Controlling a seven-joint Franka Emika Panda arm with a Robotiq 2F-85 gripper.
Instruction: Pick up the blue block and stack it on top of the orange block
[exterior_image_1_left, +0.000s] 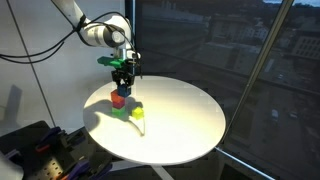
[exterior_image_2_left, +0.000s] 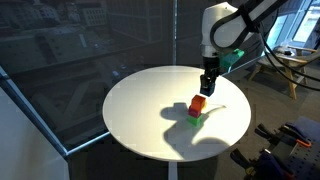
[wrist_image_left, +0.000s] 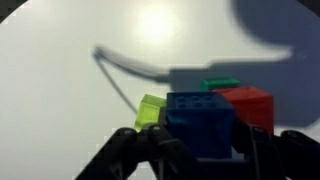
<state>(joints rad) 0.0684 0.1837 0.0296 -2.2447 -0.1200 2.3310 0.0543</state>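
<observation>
Gripper (wrist_image_left: 200, 148) is closed on the blue block (wrist_image_left: 200, 120), one dark finger (wrist_image_left: 128, 152) on each side of it. In the wrist view the orange block (wrist_image_left: 250, 103) sits just behind and beside it; whether they touch I cannot tell. In both exterior views the gripper (exterior_image_1_left: 121, 82) (exterior_image_2_left: 206, 90) hangs right above the orange block (exterior_image_1_left: 118, 100) (exterior_image_2_left: 198, 104) on the round white table (exterior_image_1_left: 190, 115) (exterior_image_2_left: 140, 110). A green block (exterior_image_2_left: 196, 116) lies under the orange one, a yellow block (exterior_image_1_left: 138, 111) near by

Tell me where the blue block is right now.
In the wrist view the blue block sits in the gripper at bottom centre, the orange block just right of it, a yellow cube left.
</observation>
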